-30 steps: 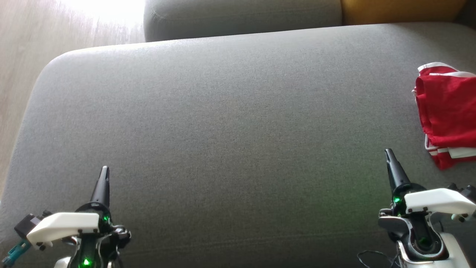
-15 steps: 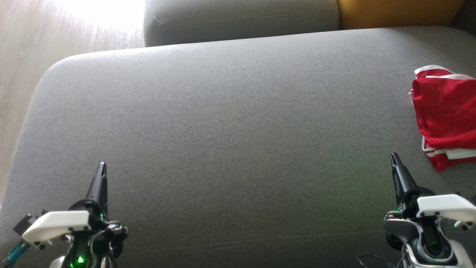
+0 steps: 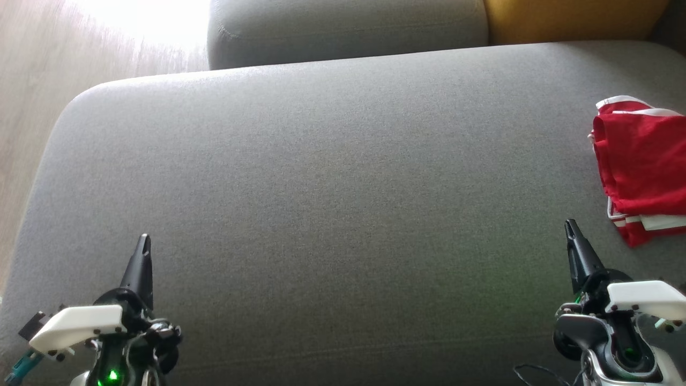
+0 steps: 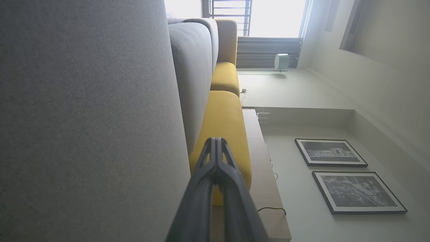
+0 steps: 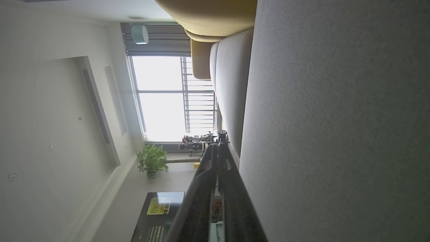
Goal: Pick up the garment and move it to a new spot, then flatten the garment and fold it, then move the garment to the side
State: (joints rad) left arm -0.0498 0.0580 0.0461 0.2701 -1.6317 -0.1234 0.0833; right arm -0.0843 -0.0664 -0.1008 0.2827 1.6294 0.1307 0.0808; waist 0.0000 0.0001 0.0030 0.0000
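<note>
The garment is red with white trim and lies folded in a compact bundle at the right edge of the grey sofa cushion. My right gripper is at the lower right, shut and empty, its tips a short way below and left of the garment without touching it. At the lower left, far from the garment, my left gripper is also shut with nothing in it. The left wrist view shows the left gripper with fingers pressed together, and the right wrist view shows the right gripper the same.
A second grey cushion and a yellow cushion stand behind the main cushion. Wooden floor lies past the cushion's rounded left edge. A thin cable lies by my right arm.
The head view has shifted slightly, so the cushion and garment sit a little lower in the picture. Both grippers stay shut and the garment lies as before.
</note>
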